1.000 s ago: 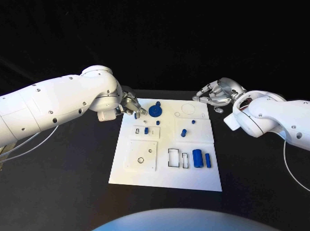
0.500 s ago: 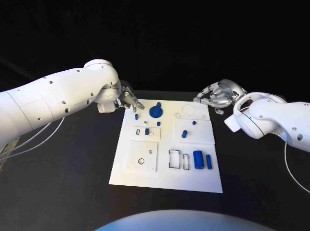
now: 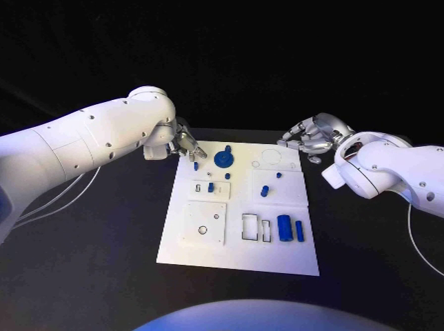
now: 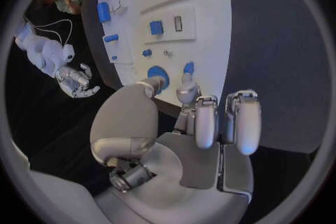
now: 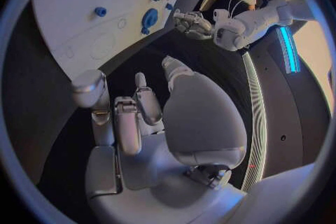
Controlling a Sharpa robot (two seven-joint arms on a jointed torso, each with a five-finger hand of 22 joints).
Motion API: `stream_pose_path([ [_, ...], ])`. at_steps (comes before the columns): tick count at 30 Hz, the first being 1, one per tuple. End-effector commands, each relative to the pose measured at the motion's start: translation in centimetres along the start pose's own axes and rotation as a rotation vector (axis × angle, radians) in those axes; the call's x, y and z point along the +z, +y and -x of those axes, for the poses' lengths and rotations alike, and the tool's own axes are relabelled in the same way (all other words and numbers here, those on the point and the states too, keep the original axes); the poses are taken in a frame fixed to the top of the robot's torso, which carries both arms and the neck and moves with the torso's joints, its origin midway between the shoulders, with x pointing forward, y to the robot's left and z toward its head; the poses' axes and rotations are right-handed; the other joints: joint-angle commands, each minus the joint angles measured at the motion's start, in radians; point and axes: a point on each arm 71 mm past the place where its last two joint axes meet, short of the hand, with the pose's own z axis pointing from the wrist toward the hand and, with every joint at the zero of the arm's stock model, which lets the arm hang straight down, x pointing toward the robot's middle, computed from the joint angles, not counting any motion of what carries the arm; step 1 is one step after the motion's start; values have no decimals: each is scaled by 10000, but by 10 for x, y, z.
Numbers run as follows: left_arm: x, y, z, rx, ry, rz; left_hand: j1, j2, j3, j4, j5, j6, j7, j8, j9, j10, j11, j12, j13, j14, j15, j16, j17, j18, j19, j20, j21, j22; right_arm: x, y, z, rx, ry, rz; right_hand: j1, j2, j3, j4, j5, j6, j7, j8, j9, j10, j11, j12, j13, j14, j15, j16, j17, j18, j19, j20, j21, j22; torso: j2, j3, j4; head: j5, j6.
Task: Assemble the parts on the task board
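The white task board [image 3: 240,255] lies in the middle of the black table. Several blue parts are on it: a round disc [image 3: 223,159], a small peg [image 3: 195,165] by the far left edge, a thick cylinder [image 3: 283,227] and a slim bar [image 3: 298,230]. My left hand [image 3: 187,146] hovers over the board's far left corner with nothing in it. In the left wrist view its fingers [image 4: 210,120] stand apart from the thumb, short of the disc [image 4: 157,74] and peg [image 4: 188,68]. My right hand [image 3: 311,138] hangs beyond the far right corner, loosely curled and holding nothing [image 5: 133,117].
Raised white blocks with slots and holes [image 3: 204,222] stand on the board's left half, and a rectangular cut-out [image 3: 249,226] is beside the cylinder. White cables [image 3: 53,200] trail under my left arm. Bare black table surrounds the board.
My left arm has moved a little, lowering the hand near the board's far left corner. The right hand has hardly moved.
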Motion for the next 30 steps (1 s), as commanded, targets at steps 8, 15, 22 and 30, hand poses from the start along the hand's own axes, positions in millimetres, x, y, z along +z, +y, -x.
stream_pose_path([
  [8, 4, 2, 1, 258, 49, 23, 14, 99, -109, -4, -136, -28, 65, -62, -33, -54, -3, -23, -14, 1013, 64, -26, 2521, -118, 632, 73, -62, 2119, 0, 1, -2, -66, 75, 40, -66, -32, -57, -28, 39, -58, -4, 43, 8, 9, -7, -17, 5, 885, -60, -42, 2003, 173, -15, -33, -36, 12, -19, 2, 15, -18, -47],
  [15, 7, 2, -1, 334, 152, 83, 251, 211, -52, -47, -128, -51, 61, -82, -73, -71, -6, -22, -26, 1016, 65, -20, 2530, -120, 641, 76, -56, 2130, 1, 1, -2, -66, 83, 49, -54, -25, -62, -28, 53, -59, -5, 49, 16, 14, -9, -12, 9, 884, -62, -44, 1999, 173, -10, -35, -36, 16, -21, -1, 5, -11, -53],
  [22, 13, 5, -5, 328, 238, 300, 506, 314, 69, -65, -198, -61, 57, -94, -112, -84, -11, -18, -30, 1019, 64, -12, 2545, -119, 640, 76, -60, 2131, 0, 1, -2, -68, 82, 48, -54, -25, -62, -28, 53, -59, -5, 49, 16, 14, -9, -12, 9, 884, -62, -44, 1999, 173, -10, -35, -36, 16, -20, 5, 3, -9, -57],
  [30, 16, 6, -7, 304, 305, 347, 519, 319, 76, -65, -200, -64, 57, -97, -115, -81, -11, -14, -25, 1020, 63, -11, 2549, -117, 635, 77, -66, 2125, 1, 2, -3, -68, 98, 66, -36, -7, -59, -30, 81, -60, -7, 55, 24, 19, -11, -8, 13, 885, -64, -44, 2000, 173, -8, -36, -41, 14, -22, 7, 12, -16, -65],
])
